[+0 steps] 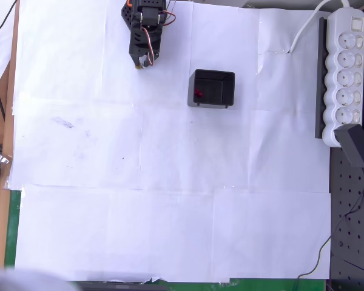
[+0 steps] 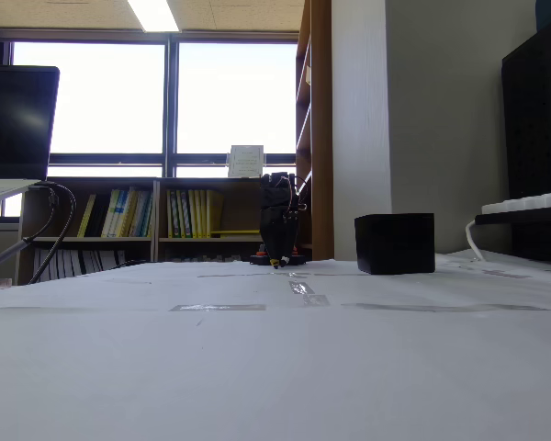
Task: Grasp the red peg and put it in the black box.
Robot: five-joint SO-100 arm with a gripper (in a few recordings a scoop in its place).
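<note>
In the overhead view, no brand or legible writing showed on anything. The black robot arm's pincer (image 1: 143, 62) hung at the top of the white-paper-covered worktop (image 1: 170, 230), its tips pointing down at the sheet; whether its fingers were parted or closed could not be told. The small square open-topped black plastic box (image 1: 212, 88) stood to the right of the pincer and a little lower in the picture, apart from it. The tiny dark-red roundish peg (image 1: 198, 94) lay inside the box, by its left wall. A long white power strip (image 1: 344, 73) ran along the right edge.

In the fixed view, the pincer (image 2: 277, 261) hung low over the worktop (image 2: 275, 367) at the far end, and the box (image 2: 395, 243) stood to its right. A white sheet (image 2: 246, 161) on the bookshelf behind bore print too small to read.
</note>
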